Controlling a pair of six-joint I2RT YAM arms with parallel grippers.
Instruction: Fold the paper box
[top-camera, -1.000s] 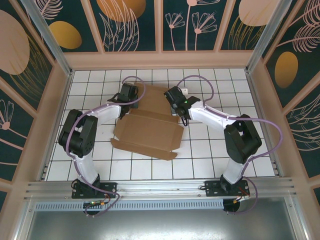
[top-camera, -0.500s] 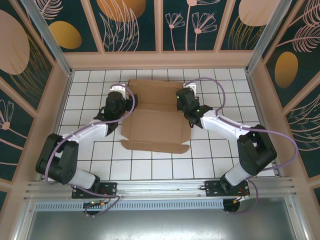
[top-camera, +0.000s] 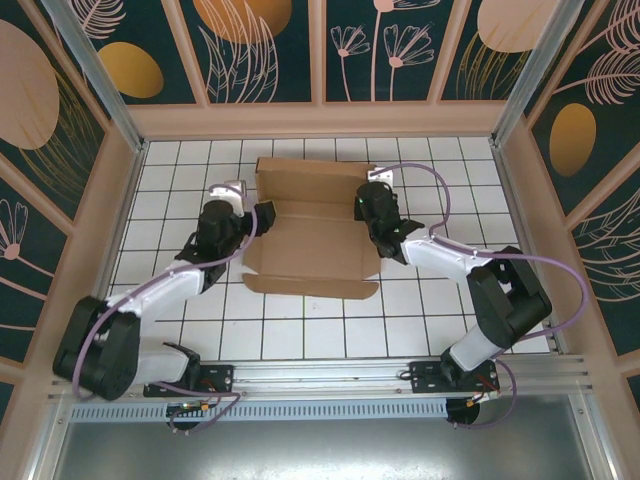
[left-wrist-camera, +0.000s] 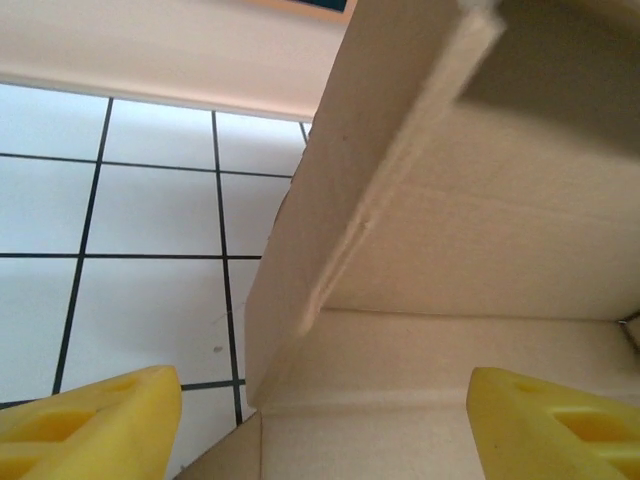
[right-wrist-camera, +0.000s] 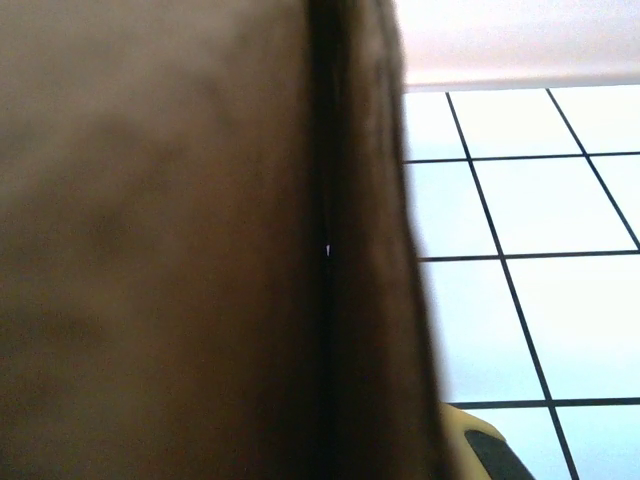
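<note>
Brown paper box (top-camera: 310, 240): left pincer (left-wrist-camera: 320, 400) gapes astride its wall, right pincer (top-camera: 375, 195) seemingly pinches it.

— The paper box (top-camera: 312, 235) is plain brown cardboard, isn't it?
— Yes, matt all over and faintly fibrous. In the left wrist view its cut edge looks raw and a shade paler.
— And the desk (top-camera: 420, 310)?
— Smooth white tiles with a soft sheen, with thin dark grout lines between them.
— The left gripper (left-wrist-camera: 325, 430)?
— Its fingers (left-wrist-camera: 95, 420) are smooth yellow plastic.
— The rest?
— The left arm (top-camera: 160, 292) and right arm (top-camera: 442, 258) wear glossy white shells with matt black joints. The rail (top-camera: 320, 375) is dull, ridged silver metal.
</note>
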